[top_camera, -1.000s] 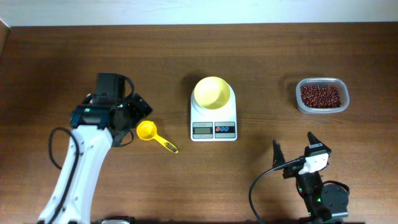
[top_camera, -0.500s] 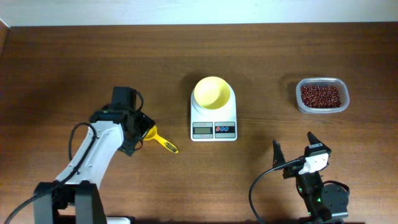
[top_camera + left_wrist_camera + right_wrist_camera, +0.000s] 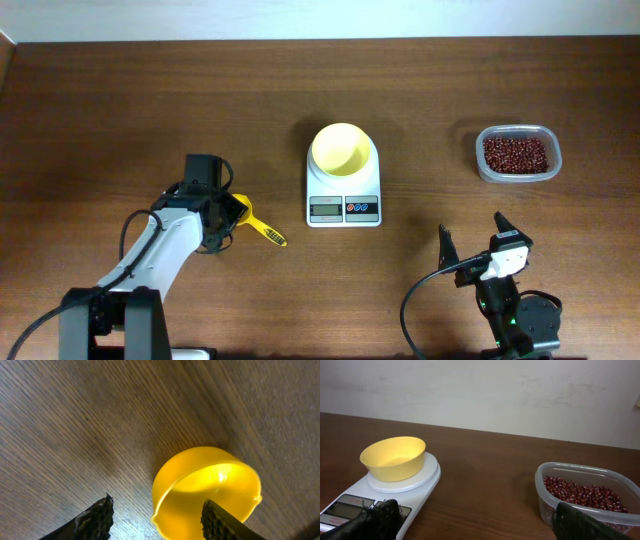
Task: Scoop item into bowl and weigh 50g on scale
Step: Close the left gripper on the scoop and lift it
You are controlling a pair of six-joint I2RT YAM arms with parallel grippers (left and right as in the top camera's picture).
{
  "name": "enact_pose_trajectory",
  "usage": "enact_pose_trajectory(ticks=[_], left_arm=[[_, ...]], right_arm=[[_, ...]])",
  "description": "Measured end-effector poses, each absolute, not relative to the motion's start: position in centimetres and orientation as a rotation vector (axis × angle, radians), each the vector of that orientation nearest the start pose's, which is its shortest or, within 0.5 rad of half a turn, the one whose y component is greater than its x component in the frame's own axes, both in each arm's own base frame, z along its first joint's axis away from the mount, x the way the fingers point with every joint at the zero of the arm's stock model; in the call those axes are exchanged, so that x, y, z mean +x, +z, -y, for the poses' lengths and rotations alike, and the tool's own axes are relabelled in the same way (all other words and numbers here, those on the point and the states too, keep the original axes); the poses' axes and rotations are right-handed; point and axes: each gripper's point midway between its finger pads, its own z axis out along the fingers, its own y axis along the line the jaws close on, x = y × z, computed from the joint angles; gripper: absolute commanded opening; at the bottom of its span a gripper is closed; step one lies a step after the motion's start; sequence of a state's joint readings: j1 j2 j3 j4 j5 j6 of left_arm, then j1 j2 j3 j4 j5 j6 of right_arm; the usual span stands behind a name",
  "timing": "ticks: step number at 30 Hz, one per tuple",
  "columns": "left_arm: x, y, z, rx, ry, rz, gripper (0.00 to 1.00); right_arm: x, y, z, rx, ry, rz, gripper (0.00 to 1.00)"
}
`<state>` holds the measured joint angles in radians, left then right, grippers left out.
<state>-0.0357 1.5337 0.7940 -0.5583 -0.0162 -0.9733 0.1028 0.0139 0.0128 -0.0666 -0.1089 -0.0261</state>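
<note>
The pale-yellow bowl sits empty on the white scale, also shown in the right wrist view as bowl and scale. Dark red-brown beans fill a clear tub at the right, beans. A small yellow scoop lies left of the scale. My left gripper is open, low over the scoop's cup, one fingertip in front of the cup, the other on bare wood. My right gripper is open and empty near the front edge.
The scoop's handle points toward the front right. The brown wooden table runs to a pale wall at the back. The clear tub stands right of the scale.
My left arm has swung down and right, bringing its gripper onto the scoop's cup. The right arm, scale, bowl and tub have not moved.
</note>
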Motion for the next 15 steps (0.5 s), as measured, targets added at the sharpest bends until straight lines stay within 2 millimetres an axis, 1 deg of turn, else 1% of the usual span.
enact_pose_trajectory(ticks=[5, 7, 9, 12, 14, 15], left_arm=[[29.9, 1.8, 0.5, -1.309, -0.151, -2.572, 0.52], [29.8, 1.6, 0.5, -1.312, -0.143, -2.575, 0.49], [29.9, 1.4, 0.5, -1.312, -0.141, -2.576, 0.41], [29.9, 0.6, 0.5, -1.323, -0.129, -2.590, 0.34], [29.8, 0.2, 0.5, -1.328, -0.121, -2.600, 0.21], [29.8, 0.1, 0.5, -1.336, -0.121, -2.597, 0.12]], right_arm=[[24.2, 16.0, -4.4, -0.189, 0.147, -1.630, 0.99], [24.2, 16.0, -4.4, -0.189, 0.147, -1.629, 0.99], [24.2, 16.0, -4.4, -0.189, 0.147, -1.629, 0.99], [24.2, 16.0, -4.4, -0.189, 0.147, -1.629, 0.99], [24.2, 16.0, -4.4, -0.189, 0.147, -1.630, 0.99], [24.2, 16.0, -4.4, -0.189, 0.147, -1.630, 0.99]])
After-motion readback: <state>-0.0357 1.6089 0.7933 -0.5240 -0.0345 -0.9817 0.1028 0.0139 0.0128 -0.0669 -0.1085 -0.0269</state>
